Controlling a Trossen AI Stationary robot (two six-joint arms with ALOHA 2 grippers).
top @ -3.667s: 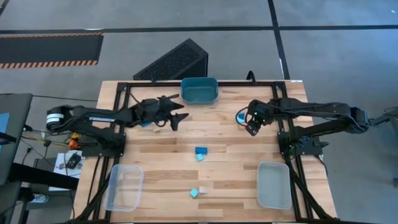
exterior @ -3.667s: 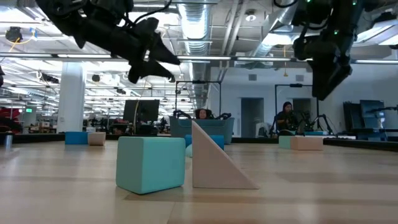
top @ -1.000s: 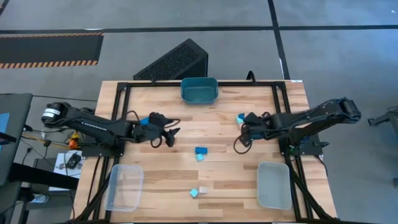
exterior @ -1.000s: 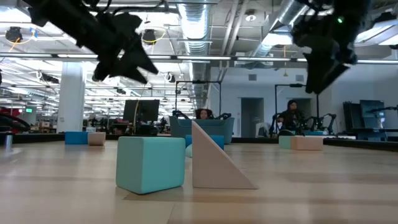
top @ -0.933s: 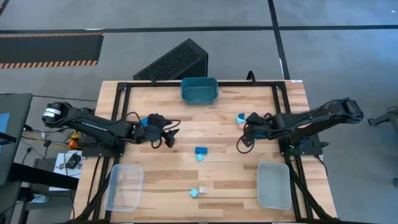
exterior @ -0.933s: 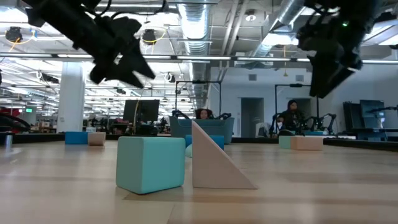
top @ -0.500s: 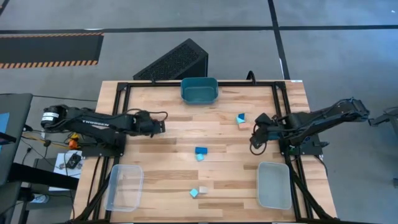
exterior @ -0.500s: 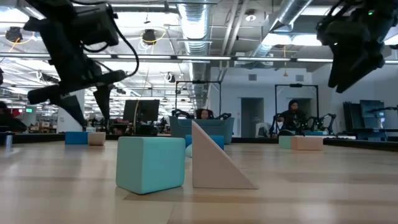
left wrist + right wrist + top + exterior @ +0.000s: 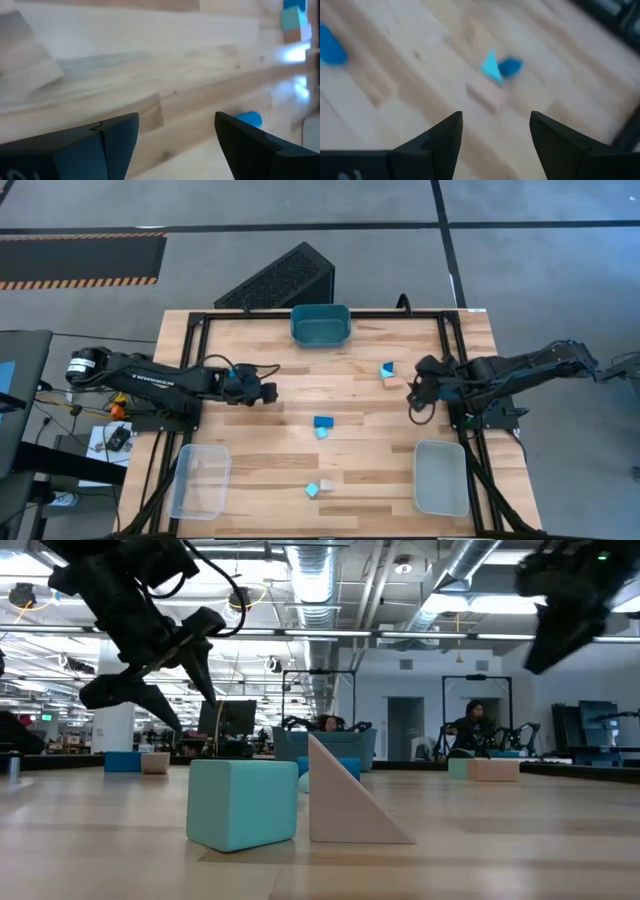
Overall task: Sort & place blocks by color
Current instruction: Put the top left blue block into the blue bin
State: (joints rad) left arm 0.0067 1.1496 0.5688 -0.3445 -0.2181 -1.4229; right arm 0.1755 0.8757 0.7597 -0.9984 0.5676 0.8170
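My left claw (image 9: 268,392) gapes empty left of the teal bin (image 9: 320,326); my right claw (image 9: 415,402), also spread, hangs right of it. I judge no blocks sorted: pairs (image 9: 321,426) (image 9: 387,372) (image 9: 317,488) lie below the bin. Next: descend, grasp. Both arms reach inward, low.

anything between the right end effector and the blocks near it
Nothing visible. The right end effector hangs open and empty above the table, and only bare wood separates it from the cyan and tan blocks beside it. The wrist view shows the blocks straight ahead between its fingers.
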